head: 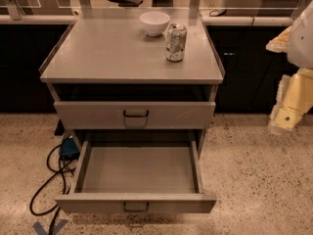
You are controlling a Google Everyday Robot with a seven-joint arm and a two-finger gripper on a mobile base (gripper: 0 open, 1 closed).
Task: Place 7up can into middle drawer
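Note:
The 7up can (176,43) stands upright on the grey cabinet top (112,53), toward the front right, next to a white bowl (154,22). The middle drawer (139,170) is pulled out toward me and shows a bare tray-like inside with a dark handle (135,207) on its front. My gripper (283,116) hangs on the cream arm at the right edge of the view. It is well to the right of the cabinet, higher than the can, and apart from both the can and the drawer.
Above the open drawer is a shut drawer (135,114) with only its flat front and handle showing. Black cables (49,180) and a blue box (68,148) lie on the speckled floor at the left. A counter runs behind the cabinet.

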